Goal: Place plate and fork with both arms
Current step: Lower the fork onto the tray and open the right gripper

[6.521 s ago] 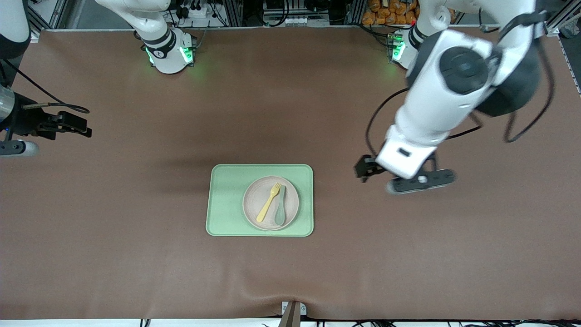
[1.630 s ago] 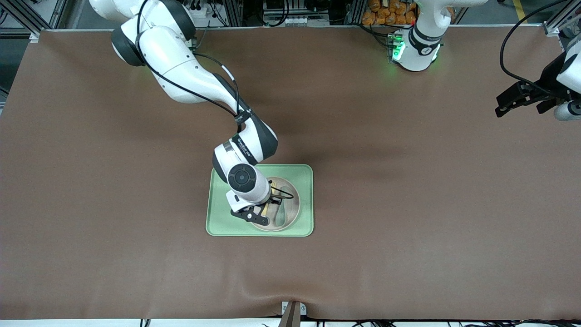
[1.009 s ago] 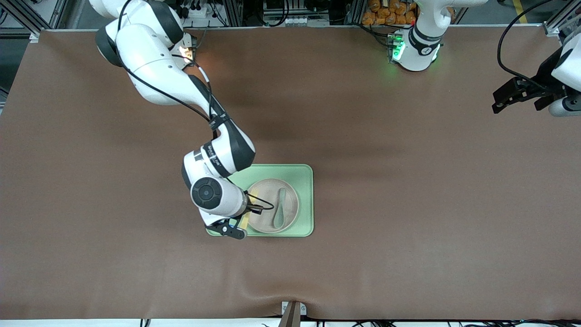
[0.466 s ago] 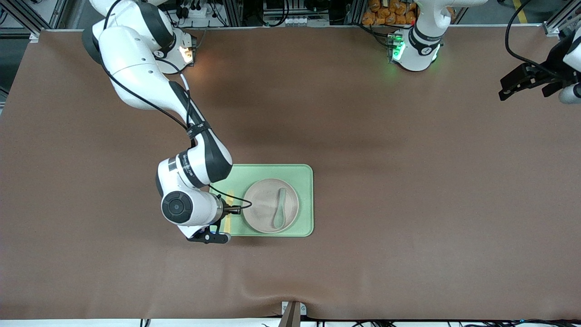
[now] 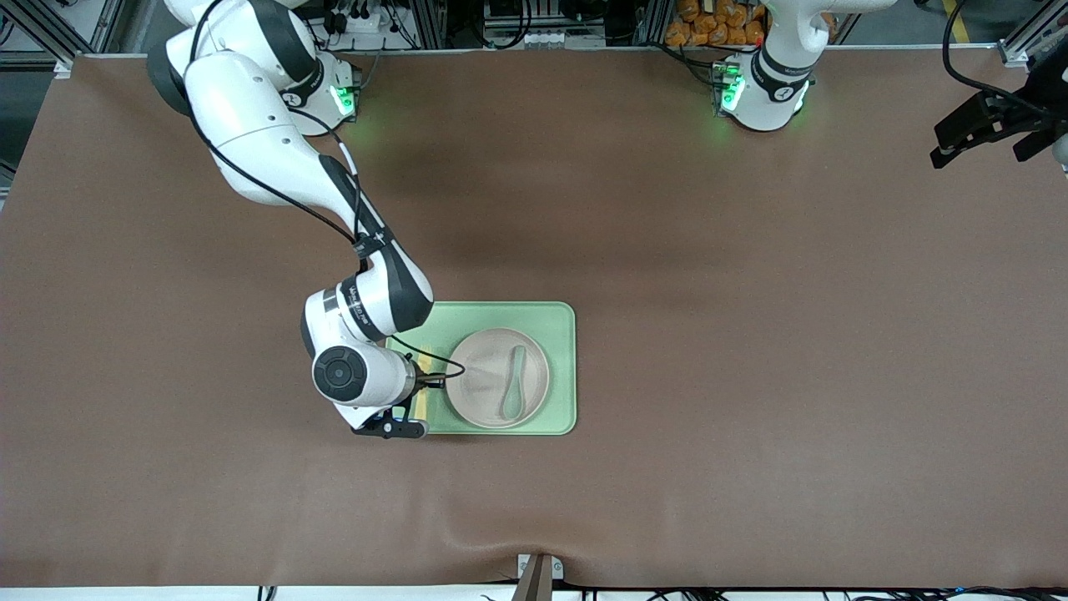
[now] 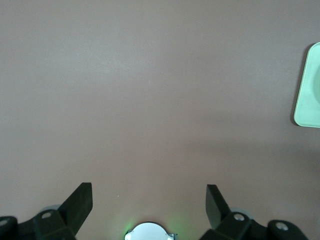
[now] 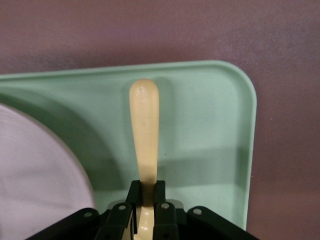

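Over the green tray's (image 5: 552, 367) corner nearest the front camera, at the right arm's end, the right hand (image 7: 146, 210) grips the pale-yellow fork (image 7: 144, 130). Its black fingers are closed tight on the fork partway along, and the rounded handle end juts out over the tray floor, close to the tray's rim. In the front view only a thin yellow strip of the fork (image 5: 422, 399) shows beside the wrist of the right arm (image 5: 275, 159), which covers the right hand itself.

Just beside the fork, toward the left arm's end of the tray, the round off-white plate (image 5: 484, 380) sits flat on the tray; its curved edge (image 7: 45, 170) shows in the right wrist view close to the fork but apart from it. A grey-green spoon (image 5: 513, 384) lies on the plate, handle pointing away from the front camera.

Well apart from tray and plate, the left arm waits at its own end of the brown desk (image 5: 751, 334). Its left hand (image 5: 989, 125) hangs over the desk, up near the row of bases, and the left wrist view shows the left hand (image 6: 149, 205) wide open and holding nothing, above bare desk, with a corner of the tray (image 6: 307, 90) at the picture's border.
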